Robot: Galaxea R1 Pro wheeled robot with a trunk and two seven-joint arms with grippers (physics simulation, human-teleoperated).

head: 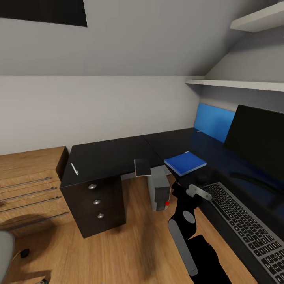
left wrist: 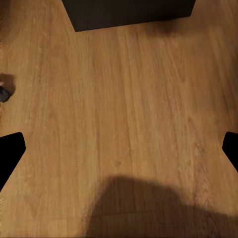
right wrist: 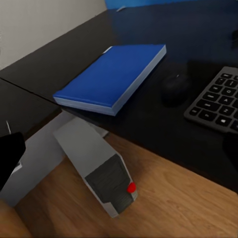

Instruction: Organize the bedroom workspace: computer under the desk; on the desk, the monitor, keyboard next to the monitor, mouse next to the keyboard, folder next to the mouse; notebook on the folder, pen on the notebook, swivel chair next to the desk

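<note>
My right gripper, mid-frame in the head view, holds nothing I can see; I can't tell its jaw state. My left fingers stand apart over bare floor. Folder, mouse, keyboard and monitor sit on the desk, the computer beneath. The notebook, centre frame, and the pen, left of it, are unstacked.

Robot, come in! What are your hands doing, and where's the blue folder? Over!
Left gripper open over bare floor. Right gripper: state unclear. Folder on desk, beside mouse and keyboard. Notebook overhangs desk edge.
</note>
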